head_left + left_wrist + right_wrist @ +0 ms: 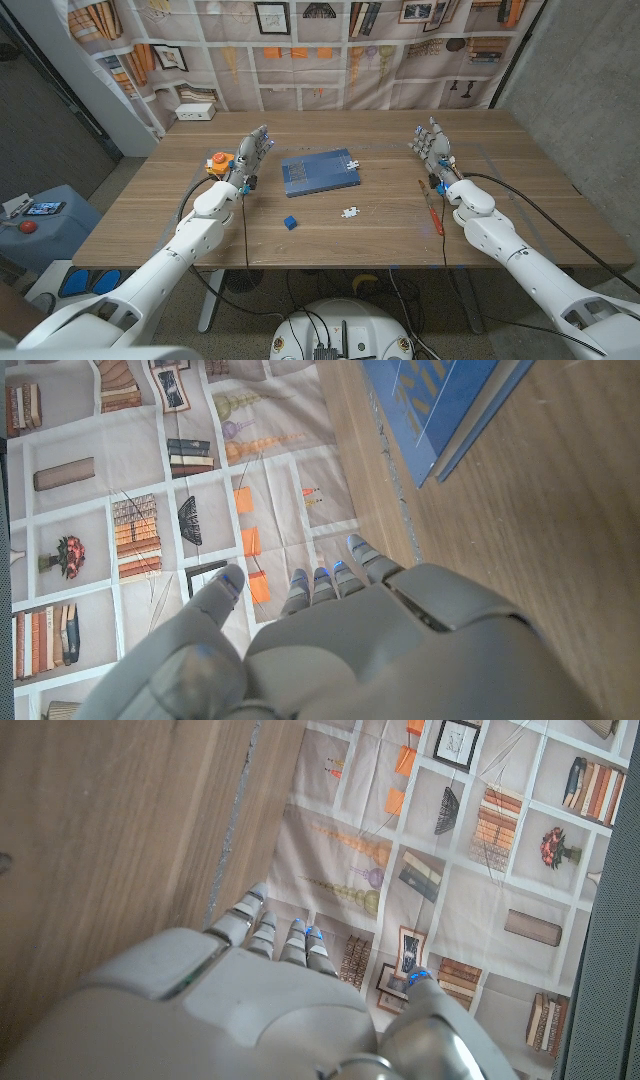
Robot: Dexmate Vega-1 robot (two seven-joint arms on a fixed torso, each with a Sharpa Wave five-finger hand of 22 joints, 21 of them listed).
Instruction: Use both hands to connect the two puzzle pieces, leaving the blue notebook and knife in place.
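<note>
A small blue block lies on the wooden table (330, 235) near the front middle. A white puzzle piece (350, 212) lies a little to its right, apart from it. The blue notebook (320, 172) lies behind them in the middle, with a small white bit at its right edge; its corner (450, 410) also appears in the left wrist view. A red-handled knife (432, 205) lies on the right. My left hand (252, 152) stands left of the notebook, fingers apart, holding nothing. My right hand (432, 142) stands above the knife's far end, also empty.
An orange and white object (217, 162) sits just left of my left hand. A white box (195, 111) stands at the table's far left corner. A printed bookshelf backdrop (330, 50) hangs behind the table. A red button device (28, 224) stands off the table at left.
</note>
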